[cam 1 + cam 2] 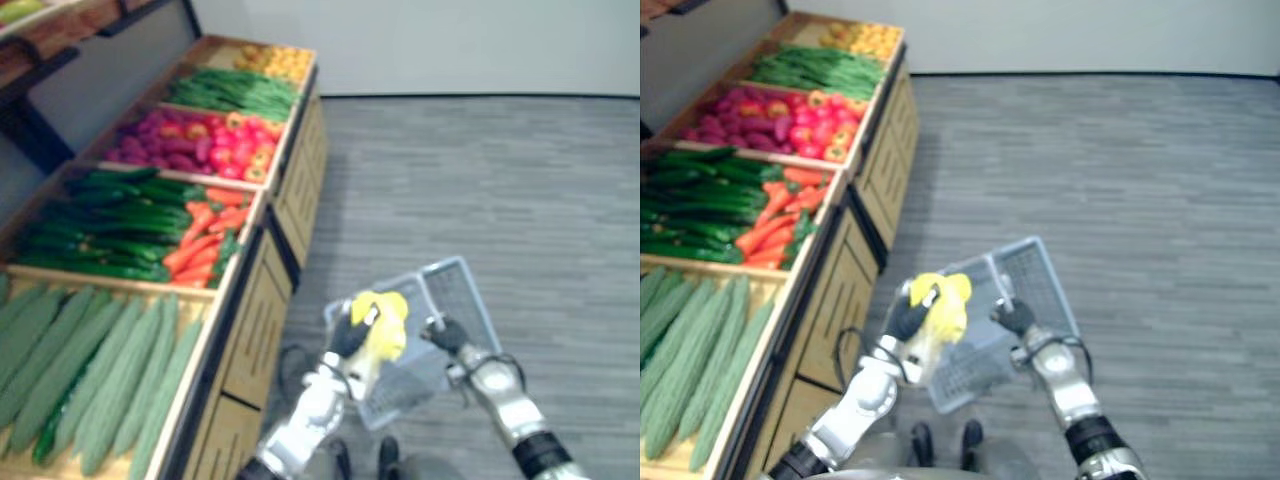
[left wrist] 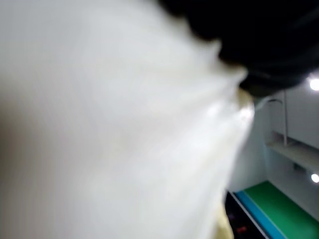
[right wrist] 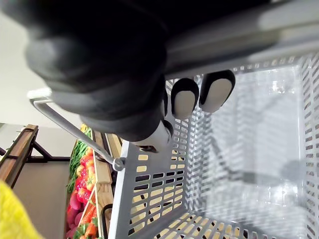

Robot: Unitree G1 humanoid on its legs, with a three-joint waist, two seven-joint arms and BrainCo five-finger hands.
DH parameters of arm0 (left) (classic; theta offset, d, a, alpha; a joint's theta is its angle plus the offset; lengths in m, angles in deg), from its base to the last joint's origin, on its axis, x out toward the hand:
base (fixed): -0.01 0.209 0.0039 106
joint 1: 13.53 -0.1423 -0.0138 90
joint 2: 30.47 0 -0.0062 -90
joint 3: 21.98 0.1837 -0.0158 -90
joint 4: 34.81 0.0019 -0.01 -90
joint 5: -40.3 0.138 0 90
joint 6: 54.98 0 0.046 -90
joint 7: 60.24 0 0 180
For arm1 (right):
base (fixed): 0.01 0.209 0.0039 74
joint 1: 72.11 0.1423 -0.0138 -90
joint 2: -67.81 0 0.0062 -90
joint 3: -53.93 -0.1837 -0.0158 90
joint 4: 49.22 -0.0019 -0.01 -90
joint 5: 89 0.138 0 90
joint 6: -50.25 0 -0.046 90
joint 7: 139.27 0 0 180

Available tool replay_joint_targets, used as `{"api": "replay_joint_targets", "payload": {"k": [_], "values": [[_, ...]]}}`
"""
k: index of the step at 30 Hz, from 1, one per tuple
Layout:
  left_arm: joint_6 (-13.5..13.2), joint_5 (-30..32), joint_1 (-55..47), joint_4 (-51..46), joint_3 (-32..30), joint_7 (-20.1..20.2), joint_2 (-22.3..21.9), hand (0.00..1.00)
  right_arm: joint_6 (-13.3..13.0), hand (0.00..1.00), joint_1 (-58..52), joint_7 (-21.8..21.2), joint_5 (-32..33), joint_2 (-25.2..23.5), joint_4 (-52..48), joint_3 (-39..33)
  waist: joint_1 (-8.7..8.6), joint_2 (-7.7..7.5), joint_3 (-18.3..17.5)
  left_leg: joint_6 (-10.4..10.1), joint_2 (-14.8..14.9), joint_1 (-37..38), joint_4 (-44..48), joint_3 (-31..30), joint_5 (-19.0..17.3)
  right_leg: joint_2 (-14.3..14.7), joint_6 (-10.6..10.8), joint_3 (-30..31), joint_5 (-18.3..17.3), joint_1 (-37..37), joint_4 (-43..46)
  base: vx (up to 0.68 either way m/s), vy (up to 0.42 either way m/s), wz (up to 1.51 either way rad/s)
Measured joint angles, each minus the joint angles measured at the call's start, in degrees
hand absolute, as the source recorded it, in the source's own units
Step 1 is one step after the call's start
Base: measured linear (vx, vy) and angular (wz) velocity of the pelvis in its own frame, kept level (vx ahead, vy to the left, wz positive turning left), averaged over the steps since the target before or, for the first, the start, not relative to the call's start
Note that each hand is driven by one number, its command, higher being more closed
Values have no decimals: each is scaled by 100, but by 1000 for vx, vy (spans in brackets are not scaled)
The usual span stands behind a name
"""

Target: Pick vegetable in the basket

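A yellow-and-white napa cabbage is held by my left hand (image 1: 350, 337), whose fingers curl round it just above the near-left rim of a grey plastic basket (image 1: 458, 288). The basket hangs tilted in front of me, above the floor. My right hand (image 1: 447, 335) is shut on the basket's handle (image 3: 70, 132), and its dark-tipped fingers (image 3: 184, 97) wrap over the handle bar in the right wrist view. The basket's slotted wall (image 3: 149, 194) shows past them, with nothing inside that I can see. A yellow patch of the cabbage (image 3: 12, 214) shows beside the basket. The cabbage (image 2: 124, 129) sits very close in the left wrist view.
A wooden produce stand (image 1: 255, 330) runs along my left. Its bins hold pale green gourds (image 1: 90, 370), dark cucumbers (image 1: 110, 225), carrots (image 1: 205, 240), red tomatoes and purple sweet potatoes, green beans (image 1: 240, 92) and yellow produce (image 1: 275, 60). Grey floor (image 1: 500, 180) spreads to the right.
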Motion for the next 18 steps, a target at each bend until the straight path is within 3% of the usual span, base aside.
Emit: {"api": "replay_joint_targets", "payload": {"k": [2, 4, 6, 7, 9, 10, 11, 12, 14, 15, 16, 17, 18], "values": [[1, -124, 58, 238, 95, -2, -40, 100, 17, 100, -31, -112, 72, -22, -151, 128, 38, -27, -6, 119, 40, 13, -7, 169, 79, 5, 98, 118, -112, -118, 186, 163, 121, -50], [17, -130, 62, 456, 122, -2, -53, 100, 96, 100, -63, -226, 221, -62, -337, 275, 76, -163, -71, 354, -6, 21, -149, 396, 86, -80, 179, 236, -345, -391, 536, 175, 101, -42], [66, -112, 65, 676, 172, -14, -49, 100, 258, 100, -94, -349, 544, -134, -520, 551, 81, -404, -99, 590, -105, 206, -387, 591, 37, -538, 441, -154, -718, -910, 2091, 247, 65, -28], [100, -105, 74, 800, 228, -25, -24, 100, 278, 100, -190, -377, 709, -241, -530, 688, 55, -478, -88, 602, -110, 374, -404, 580, -20, -754, 566, -415, -569, -1151, 2947, 285, 33, -4], [127, 1, 70, 853, 417, -99, 130, 100, 300, 100, -501, -409, 999, -349, -564, 853, 31, -578, -98, 480, -41, 754, -456, 504, -63, -869, 384, -651, -116, -1240, 3722, 336, -22, 25], [128, 103, 88, 896, 509, -176, 186, 100, 387, 100, -725, -448, 1191, -334, -720, 842, -5, -571, -93, 466, 109, 940, -489, 383, -70, -846, 401, -743, -10, -1305, 4026, 381, -87, 41], [128, 159, 121, 912, 514, -214, 184, 100, 393, 100, -802, -474, 1252, -298, -829, 841, -32, -569, -89, 466, 161, 990, -516, 301, -70, -815, 373, -742, -227, -1322, 3986, 442, -124, 51], [133, 171, 218, 930, 531, -280, 184, 0, 409, 100, -886, -569, 1375, -229, -1041, 839, -117, -564, -79, 465, 278, 1032, -572, 193, -70, -717, 403, -662, -502, -1412, 3570, 272, -95, 40], [170, 179, 482, 1118, 584, -435, 190, 0, 441, 100, -1014, -633, 1469, -205, -1284, 813, -248, -518, -49, 451, 445, 1112, -675, 79, -79, -581, 482, -483, -488, -1486, 2338, 320, -134, 28], [231, 215, 666, 1350, 593, -503, 190, 0, 478, 100, -1084, -725, 1469, -158, -1388, 755, -263, -561, -42, 442, 463, 1223, -732, 86, -85, -576, 699, -340, -303, -1493, 1513, 324, -165, 12], [259, 255, 764, 1509, 608, -569, 190, 0, 488, 100, -1124, -788, 1469, -109, -1451, 741, -267, -601, -46, 381, 450, 1271, -703, 107, -120, -607, 778, -276, -173, -1476, 1132, 349, -211, 7], [335, 410, 886, 1820, 603, -700, 192, 0, 513, 100, -1230, -921, 1470, -34, -1619, 741, -289, -747, -78, 110, 399, 1377, -558, 127, -290, -722, 763, -142, 270, -1424, 604, 387, -264, 13], [385, 549, 939, 2164, 568, -814, 236, 0, 586, 100, -1351, -1093, 1544, 18, -1829, 775, -322, -851, -42, -136, 341, 1533, -366, 135, -545, -865, 607, -49, 814, -1372, 572, 403, -295, -4]]}}
